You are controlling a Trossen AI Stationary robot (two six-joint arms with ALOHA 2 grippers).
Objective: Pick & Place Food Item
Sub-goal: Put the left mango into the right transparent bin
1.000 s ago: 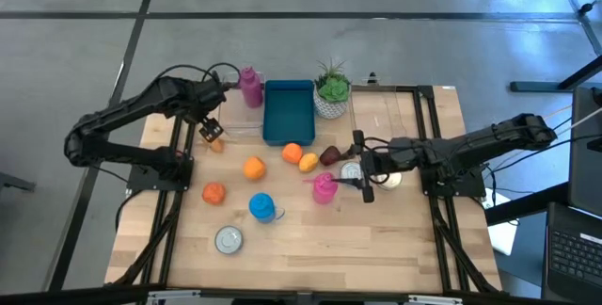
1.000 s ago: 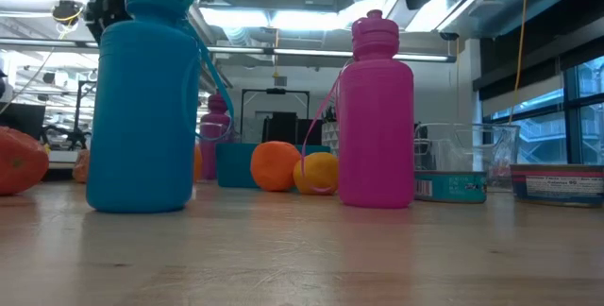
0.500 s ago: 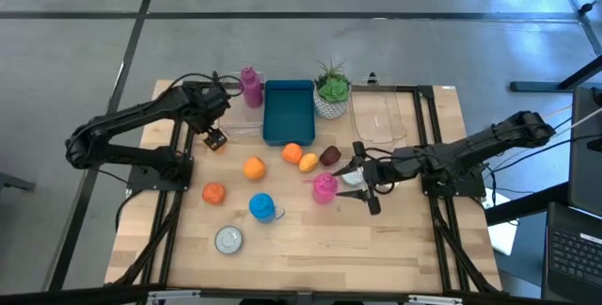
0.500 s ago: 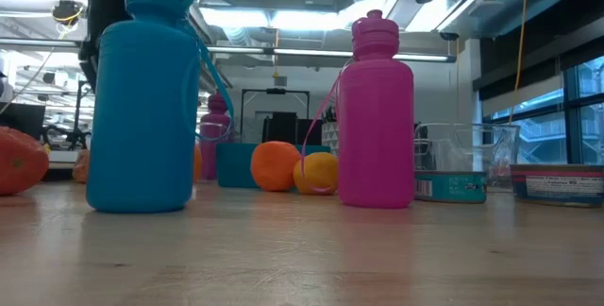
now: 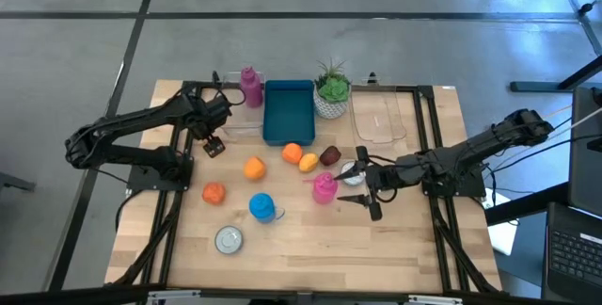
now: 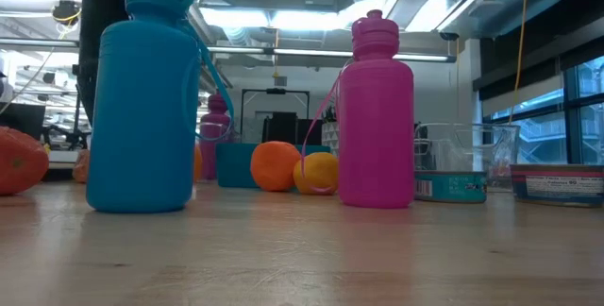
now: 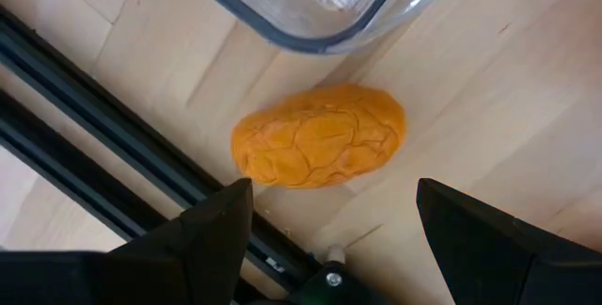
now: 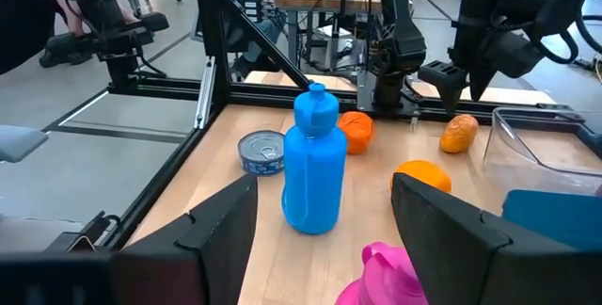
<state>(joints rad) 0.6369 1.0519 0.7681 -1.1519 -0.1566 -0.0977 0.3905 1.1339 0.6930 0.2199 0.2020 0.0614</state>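
Observation:
An orange, wrinkled oval food item (image 7: 320, 136) lies on the wooden table beside the black rail at the table's left side; it also shows in the right wrist view (image 8: 458, 134). My left gripper (image 7: 329, 239) hangs just above it, pointing down, open, with a finger standing on each side and touching nothing. From above it covers the item (image 5: 213, 145). My right gripper (image 5: 356, 190) stands open at mid-table, right of the pink bottle (image 5: 324, 187), holding nothing; its fingers frame the right wrist view (image 8: 324, 234).
A clear container (image 7: 320, 4) sits just beyond the item. A blue tray (image 5: 287, 112), plant pot (image 5: 331, 90) and second pink bottle (image 5: 250, 87) stand at the far edge. Oranges (image 5: 254, 167) (image 5: 214, 192) (image 5: 293, 153), a blue bottle (image 5: 261, 207) and a can (image 5: 229, 239) fill the middle.
My left gripper has come down toward the orange wrinkled item, tipping steeper and rolling a little, and has stayed open. My right gripper has swung a little toward the table's near edge, staying level and open. No object has moved.

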